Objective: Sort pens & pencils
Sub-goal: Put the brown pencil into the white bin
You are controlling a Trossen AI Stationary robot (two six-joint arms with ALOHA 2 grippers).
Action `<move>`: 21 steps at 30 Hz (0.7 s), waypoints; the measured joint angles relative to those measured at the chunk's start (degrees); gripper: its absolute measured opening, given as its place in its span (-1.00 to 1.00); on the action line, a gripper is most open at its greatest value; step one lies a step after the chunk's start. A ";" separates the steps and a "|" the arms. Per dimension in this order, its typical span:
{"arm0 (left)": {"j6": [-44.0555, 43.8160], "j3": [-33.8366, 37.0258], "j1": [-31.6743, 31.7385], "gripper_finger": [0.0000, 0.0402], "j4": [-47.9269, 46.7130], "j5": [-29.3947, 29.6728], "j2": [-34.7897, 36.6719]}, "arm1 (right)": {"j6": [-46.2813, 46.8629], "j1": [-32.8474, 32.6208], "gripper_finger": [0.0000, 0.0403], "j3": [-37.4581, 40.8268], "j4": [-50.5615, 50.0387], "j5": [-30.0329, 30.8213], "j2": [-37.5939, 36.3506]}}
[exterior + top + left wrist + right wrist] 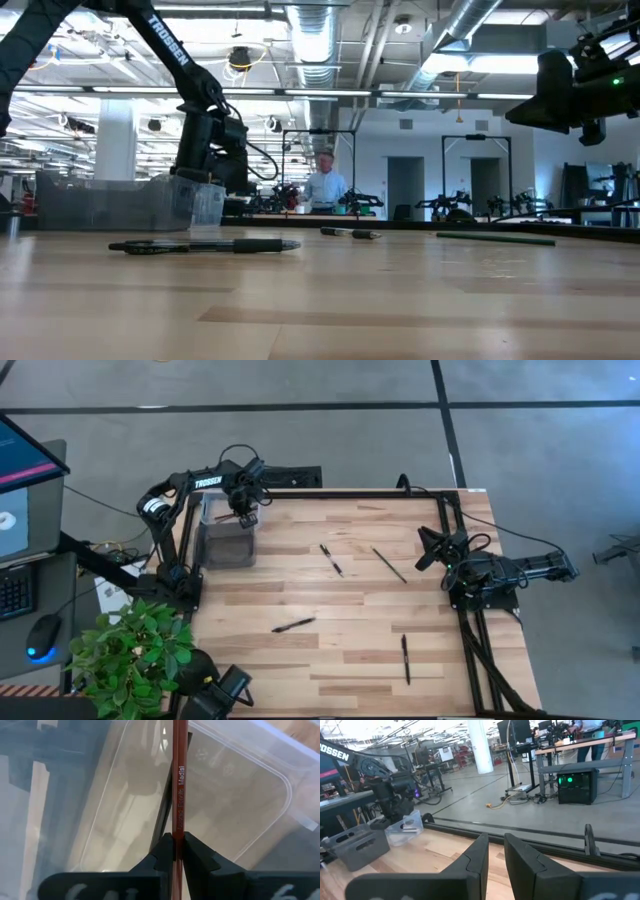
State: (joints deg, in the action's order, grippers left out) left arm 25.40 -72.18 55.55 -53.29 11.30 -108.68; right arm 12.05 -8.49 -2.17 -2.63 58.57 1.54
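My left gripper (243, 512) hangs over the clear bin (216, 508) at the table's far left corner, shut on a thin reddish-brown pencil (179, 780). Another thin dark pencil (389, 565) lies flat on the wood right of centre. Three black pens lie flat: one mid-table (331, 559), one nearer the front (293, 625), one toward the near right (405, 658). My right gripper (424, 549) waits at the table's right edge, raised (570, 90), its fingers (496, 845) a narrow gap apart and holding nothing. My left gripper pinches the pencil's shaft (176, 827) between its two fingers (162, 852). The pencil reaches on past the fingertips, with more of it behind them. It is lifted clear, above the clear bin's floor (130, 795).
A grey bin (228, 543) stands against the clear one on its near side. A black frame rail (455, 560) runs along the table's right edge. A potted plant (130, 650) sits off the near left corner. A person (324, 185) stands far back in the room.
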 joint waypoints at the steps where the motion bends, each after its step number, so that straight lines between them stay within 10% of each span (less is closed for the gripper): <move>1: -0.29 0.00 0.00 -0.93 -0.03 0.04 0.00 | 0.00 0.00 -0.59 0.00 0.00 0.00 0.00; 21: -1.57 -0.04 -0.07 -0.58 -2.91 0.50 0.43 | 0.00 0.00 -0.59 0.00 0.00 0.00 0.00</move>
State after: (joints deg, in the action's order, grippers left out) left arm 23.83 -72.23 55.48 -56.20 11.80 -108.25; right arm 12.05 -8.49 -2.17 -2.63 58.57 1.54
